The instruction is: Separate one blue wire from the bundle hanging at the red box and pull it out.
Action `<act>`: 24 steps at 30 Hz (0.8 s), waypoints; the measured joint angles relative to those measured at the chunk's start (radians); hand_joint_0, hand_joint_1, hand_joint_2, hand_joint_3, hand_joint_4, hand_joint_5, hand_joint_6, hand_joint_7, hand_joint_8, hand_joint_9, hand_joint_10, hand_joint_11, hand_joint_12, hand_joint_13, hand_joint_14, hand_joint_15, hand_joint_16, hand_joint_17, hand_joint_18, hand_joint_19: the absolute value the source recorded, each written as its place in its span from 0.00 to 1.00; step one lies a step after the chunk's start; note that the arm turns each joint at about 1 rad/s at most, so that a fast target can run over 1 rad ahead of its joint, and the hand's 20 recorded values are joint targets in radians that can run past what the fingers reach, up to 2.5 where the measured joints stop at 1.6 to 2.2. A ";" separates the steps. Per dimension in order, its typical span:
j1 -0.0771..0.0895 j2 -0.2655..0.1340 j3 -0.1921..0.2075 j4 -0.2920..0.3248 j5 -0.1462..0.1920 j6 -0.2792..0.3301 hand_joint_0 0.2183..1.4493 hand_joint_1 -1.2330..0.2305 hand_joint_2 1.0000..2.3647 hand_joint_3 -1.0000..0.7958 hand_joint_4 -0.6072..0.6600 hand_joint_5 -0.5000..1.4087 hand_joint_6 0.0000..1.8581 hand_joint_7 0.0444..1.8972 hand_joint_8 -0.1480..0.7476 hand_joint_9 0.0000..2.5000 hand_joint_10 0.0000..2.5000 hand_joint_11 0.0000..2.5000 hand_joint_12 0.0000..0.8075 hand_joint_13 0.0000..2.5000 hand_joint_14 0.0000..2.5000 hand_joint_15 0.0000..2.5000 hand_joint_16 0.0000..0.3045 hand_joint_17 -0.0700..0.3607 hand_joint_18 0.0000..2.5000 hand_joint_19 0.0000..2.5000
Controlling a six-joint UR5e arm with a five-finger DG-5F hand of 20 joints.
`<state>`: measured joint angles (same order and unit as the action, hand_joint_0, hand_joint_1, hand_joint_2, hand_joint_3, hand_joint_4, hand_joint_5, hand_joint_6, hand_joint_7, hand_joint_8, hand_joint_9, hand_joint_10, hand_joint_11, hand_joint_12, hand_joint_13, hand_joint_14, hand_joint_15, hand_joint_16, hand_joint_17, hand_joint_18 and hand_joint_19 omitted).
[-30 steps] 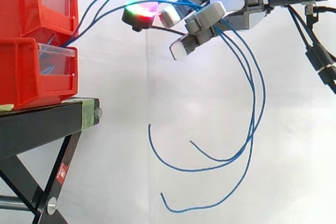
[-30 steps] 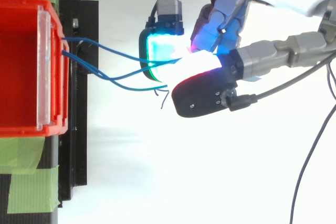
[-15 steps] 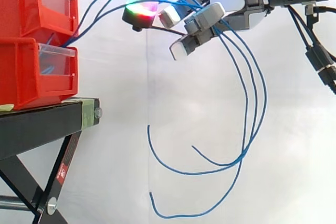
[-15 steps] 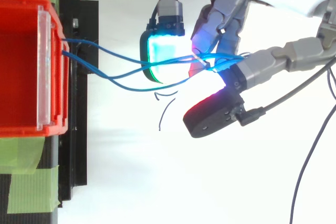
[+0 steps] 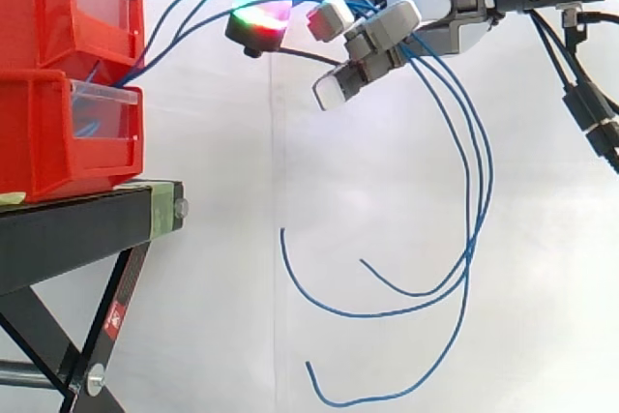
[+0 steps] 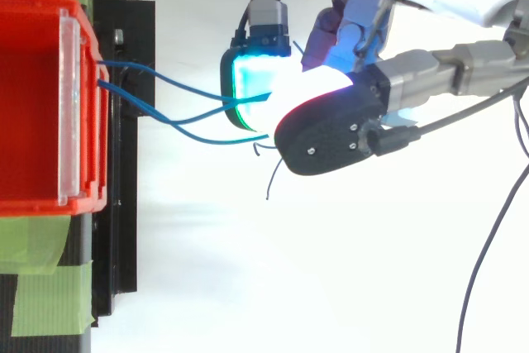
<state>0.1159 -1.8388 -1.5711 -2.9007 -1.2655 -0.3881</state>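
Separating step. Hand (image 5: 387, 31) is curled shut on the blue wires (image 5: 471, 191), which run from the red box (image 5: 53, 137), drape over it and hang loose. Looks like the whole bundle is caught. Next: isolate one wire, then pull away from the box.

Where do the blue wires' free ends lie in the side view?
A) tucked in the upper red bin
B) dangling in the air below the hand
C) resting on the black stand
B: the blue wires run from the red bins over the hand, and their ends hang free beneath it.
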 measured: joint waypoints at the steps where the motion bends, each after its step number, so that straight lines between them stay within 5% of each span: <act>1: 0.000 0.000 0.000 0.000 0.000 0.000 0.31 0.39 0.01 0.37 0.61 0.22 0.46 0.59 0.64 0.59 0.01 0.34 0.51 0.69 0.01 0.59 0.15 0.41 0.42 0.21; 12: 0.000 0.000 0.000 0.000 0.000 0.000 0.30 0.30 0.02 0.45 0.61 0.23 0.46 0.62 0.65 0.61 0.01 0.36 0.52 0.69 0.01 0.59 0.15 0.40 0.43 0.21; 24: 0.000 0.000 0.000 0.000 0.000 0.000 0.27 0.23 0.02 0.43 0.64 0.19 0.48 0.58 0.63 0.50 0.01 0.37 0.55 0.63 0.01 0.58 0.17 0.43 0.42 0.21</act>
<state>0.1161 -1.8386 -1.5711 -2.9008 -1.2655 -0.3881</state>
